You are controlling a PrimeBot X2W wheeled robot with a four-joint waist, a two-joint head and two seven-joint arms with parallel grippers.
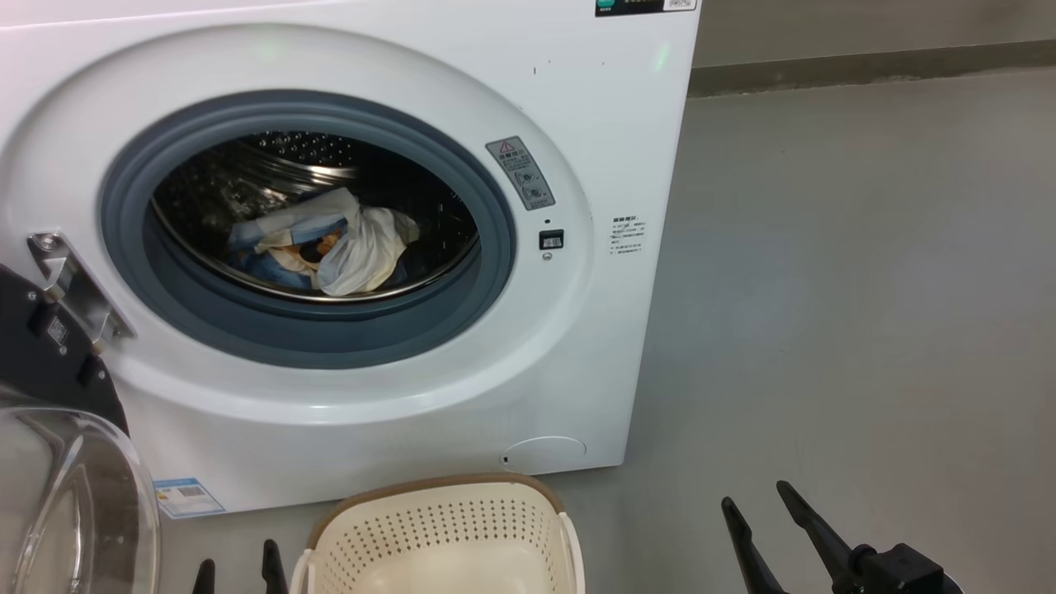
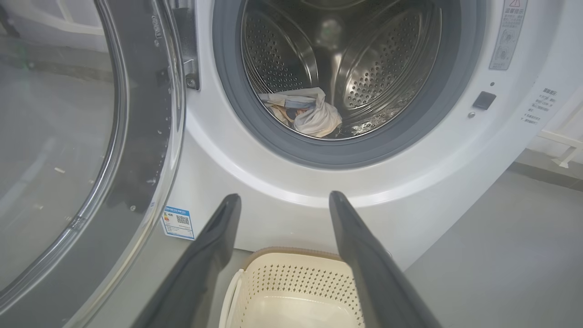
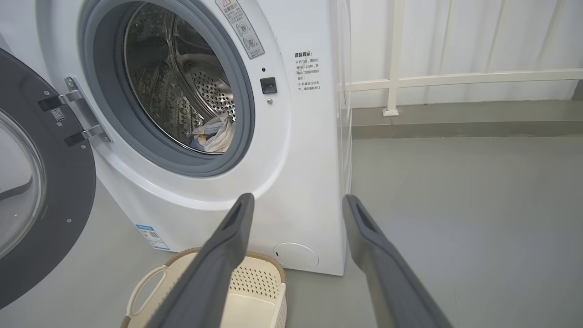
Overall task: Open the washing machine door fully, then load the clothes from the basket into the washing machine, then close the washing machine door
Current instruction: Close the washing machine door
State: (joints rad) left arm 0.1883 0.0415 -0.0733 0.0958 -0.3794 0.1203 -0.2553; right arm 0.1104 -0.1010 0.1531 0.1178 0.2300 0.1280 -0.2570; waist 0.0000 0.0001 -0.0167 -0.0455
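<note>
The white washing machine [image 1: 577, 124] stands with its door [image 1: 41, 355] swung wide to the left, glass bowl facing me. The clothes [image 1: 330, 243], light blue, cream and white, lie bundled in the steel drum, also visible in both wrist views [image 2: 309, 114] [image 3: 214, 134]. On the floor before the machine sits the cream basket [image 1: 429, 487], and the part of its inside that shows holds nothing. My left gripper [image 1: 238, 565] is open just left of the basket, fingers spread. My right gripper [image 1: 756, 495] is open over bare floor to the basket's right [image 3: 298, 200].
Grey floor stretches to the right of the machine, up to a low wall base. A white railing [image 3: 396, 82] stands behind the machine's right side. The open door's glass [image 2: 54, 159] takes up the space at the machine's left, close to my left arm.
</note>
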